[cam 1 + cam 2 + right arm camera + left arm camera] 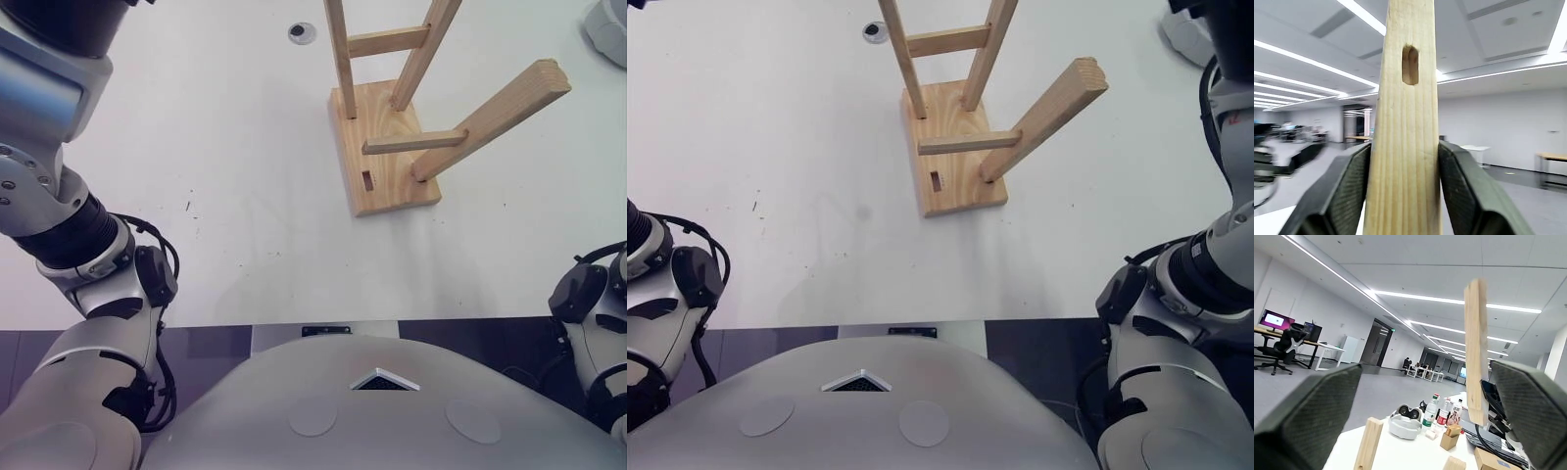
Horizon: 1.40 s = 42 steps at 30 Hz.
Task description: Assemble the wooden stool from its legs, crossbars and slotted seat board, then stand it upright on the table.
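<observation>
Gap between the fingers [1312, 416] of the left gripper [1425, 377] wide, nothing held in it; gripper high over the table [216, 196]. Beyond that gap, nearer one finger, fourth leg [1476, 352] upright in the air, lower end free, with the tops of two standing legs poking up beneath.

On the far side of the tabletop, left of the stool parts, a round dark grommet [302, 32].

Right of centre, seat board [392, 186] flat on the table, well back from the near edge. Carries three legs. At its far end, two far legs [339, 59] standing close to upright, joined by the upper crossbar [388, 41]. At its near right corner, third leg [490, 117] seated in the board but tilted strongly rightward, away from the others. Plugged into that tilted leg, lower crossbar [411, 143] running left over the board, left end free, touching no other leg. At the near left corner, empty slot [367, 180] in the board.

Far right corner of the table: white device [609, 27], well apart from the stool parts.

Farthest right, right gripper [1405, 144] clamped on the fourth leg [1408, 205], a dark pad [1347, 191] pressed against each side of the wood, oval mortise [1410, 64] showing above the pads.
</observation>
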### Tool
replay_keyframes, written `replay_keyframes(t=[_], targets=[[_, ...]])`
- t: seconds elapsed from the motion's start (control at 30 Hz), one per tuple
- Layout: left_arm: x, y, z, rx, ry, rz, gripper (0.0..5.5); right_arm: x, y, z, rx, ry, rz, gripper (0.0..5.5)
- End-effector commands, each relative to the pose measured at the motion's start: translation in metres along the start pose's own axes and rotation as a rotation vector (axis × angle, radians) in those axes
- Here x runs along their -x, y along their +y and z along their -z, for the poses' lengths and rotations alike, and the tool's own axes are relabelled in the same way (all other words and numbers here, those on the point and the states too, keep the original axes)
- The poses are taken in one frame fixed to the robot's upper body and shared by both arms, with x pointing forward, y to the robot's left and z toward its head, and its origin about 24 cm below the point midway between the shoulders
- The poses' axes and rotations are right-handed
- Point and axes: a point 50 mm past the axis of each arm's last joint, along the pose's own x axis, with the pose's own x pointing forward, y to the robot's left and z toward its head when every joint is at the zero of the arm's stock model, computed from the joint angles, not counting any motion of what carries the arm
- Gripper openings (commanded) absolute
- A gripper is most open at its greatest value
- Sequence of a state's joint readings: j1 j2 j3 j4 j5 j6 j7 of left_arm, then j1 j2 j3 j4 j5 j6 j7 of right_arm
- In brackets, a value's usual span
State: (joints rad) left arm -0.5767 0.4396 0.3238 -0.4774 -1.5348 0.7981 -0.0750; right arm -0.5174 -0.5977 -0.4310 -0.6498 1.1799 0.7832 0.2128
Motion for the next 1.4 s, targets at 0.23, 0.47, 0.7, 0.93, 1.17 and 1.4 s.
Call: replay_keyframes(t=[0.23,0.47,0.7,0.93,1.17,1.4], targets=[[-0.017,-0.026,0.004,0.035,-0.010,0.156,4.79,-0.022,0.023,0.009,-0.028,0.151,-0.344,2.17],[-0.016,-0.018,-0.006,0.036,-0.104,-0.057,4.79,-0.029,0.032,0.024,0.371,0.272,-0.346,2.16],[-0.014,-0.012,-0.007,0.100,-0.156,-0.196,4.31,-0.033,0.032,0.031,0.465,0.266,-0.346,2.16],[-0.014,-0.010,0.006,0.183,-0.145,-0.264,3.18,-0.036,0.033,0.038,0.529,0.262,-0.333,2.16],[-0.012,-0.005,0.000,0.165,-0.179,-0.314,1.89,-0.034,0.033,0.045,0.582,0.276,-0.344,2.16],[-0.013,-0.002,0.006,0.226,-0.183,-0.355,1.14,-0.038,0.029,0.048,0.627,0.289,-0.298,2.10]])
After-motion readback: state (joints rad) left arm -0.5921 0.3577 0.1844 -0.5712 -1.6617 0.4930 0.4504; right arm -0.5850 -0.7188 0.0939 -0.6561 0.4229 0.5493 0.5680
